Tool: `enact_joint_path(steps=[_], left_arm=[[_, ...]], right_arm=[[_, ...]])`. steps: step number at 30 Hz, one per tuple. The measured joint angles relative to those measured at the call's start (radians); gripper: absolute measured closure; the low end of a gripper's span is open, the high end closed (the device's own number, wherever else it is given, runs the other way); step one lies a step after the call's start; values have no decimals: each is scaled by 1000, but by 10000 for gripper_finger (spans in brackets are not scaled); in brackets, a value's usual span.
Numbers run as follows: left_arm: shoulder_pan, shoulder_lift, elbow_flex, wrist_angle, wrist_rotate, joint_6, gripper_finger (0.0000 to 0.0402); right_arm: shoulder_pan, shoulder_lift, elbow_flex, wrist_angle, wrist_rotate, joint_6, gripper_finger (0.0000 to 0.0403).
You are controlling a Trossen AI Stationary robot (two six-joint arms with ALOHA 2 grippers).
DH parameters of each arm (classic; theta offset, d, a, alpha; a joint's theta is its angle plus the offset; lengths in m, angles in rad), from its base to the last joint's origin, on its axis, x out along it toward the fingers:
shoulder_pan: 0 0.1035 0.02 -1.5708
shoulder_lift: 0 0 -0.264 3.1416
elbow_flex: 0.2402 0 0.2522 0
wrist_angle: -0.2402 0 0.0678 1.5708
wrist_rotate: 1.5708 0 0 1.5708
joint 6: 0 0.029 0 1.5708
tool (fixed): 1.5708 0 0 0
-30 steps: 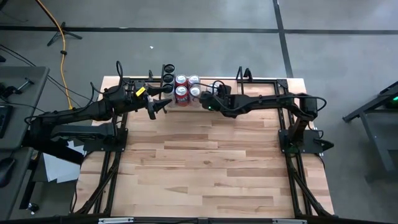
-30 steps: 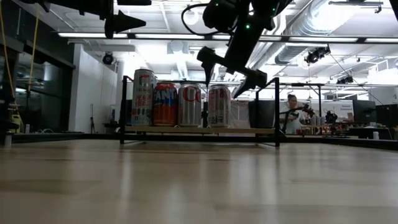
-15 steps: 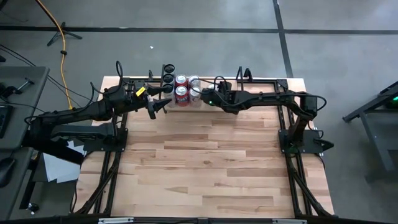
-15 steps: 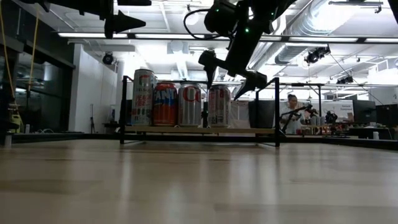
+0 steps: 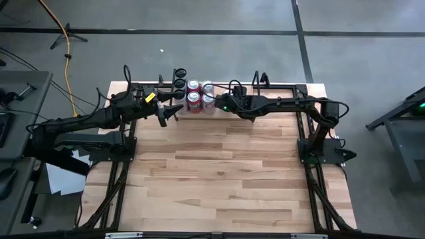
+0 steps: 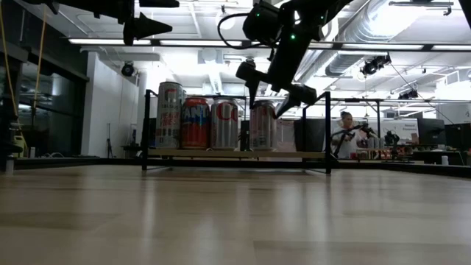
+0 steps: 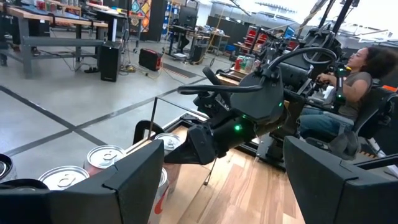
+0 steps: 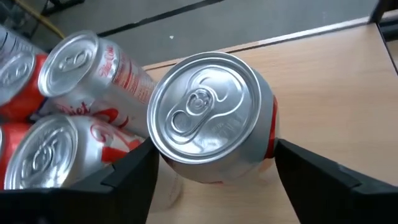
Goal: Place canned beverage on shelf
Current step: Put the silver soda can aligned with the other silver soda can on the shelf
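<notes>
1. Cans (image 6: pixel 212 124) packed side by side on the shelf's (image 6: pixel 235 154) left half; right half bare but for one can.
2. Right gripper (image 6: pixel 275 91) straddling the rightmost can.
3. Table (image 5: pixel 226 179) open from shelf to near edge.
</notes>
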Motion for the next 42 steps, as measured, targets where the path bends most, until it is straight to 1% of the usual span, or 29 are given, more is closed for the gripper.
enact_joint_path(steps=[3, 6, 9, 15, 19, 22, 28, 32, 35, 38, 42], left_arm=[[0, 0, 0, 0, 0, 0, 117], [0, 0, 0, 0, 0, 0, 117], [0, 0, 0, 0, -1, 0, 117], [0, 0, 0, -10, -1, -18, 117], [0, 0, 0, -15, -1, -19, 117], [0, 0, 0, -15, -1, -18, 117], [0, 0, 0, -15, -1, -18, 117], [0, 0, 0, -15, -1, -18, 117], [0, 0, 0, -15, -1, -18, 117], [0, 0, 0, -15, -1, -18, 117], [0, 0, 0, -15, -1, -18, 117]], right_arm=[[0, -1, 0, -1, -14, -98, 122], [-7, -6, 1, -1, -54, -224, 123], [-18, -8, 3, 2, -95, -311, 124], [-38, -19, 2, -4, -152, -416, 125], [-54, -42, -1, -28, -170, -470, 125], [-73, -57, -4, -50, -177, -489, 126], [-110, -63, -3, -31, -293, -549, 126], [-135, -63, -3, -4, -432, -591, 126], [-155, -63, -2, -19, -500, -591, 127], [-173, -62, -4, -52, -528, -567, 128], [-190, -62, -4, -68, -535, -544, 128]])
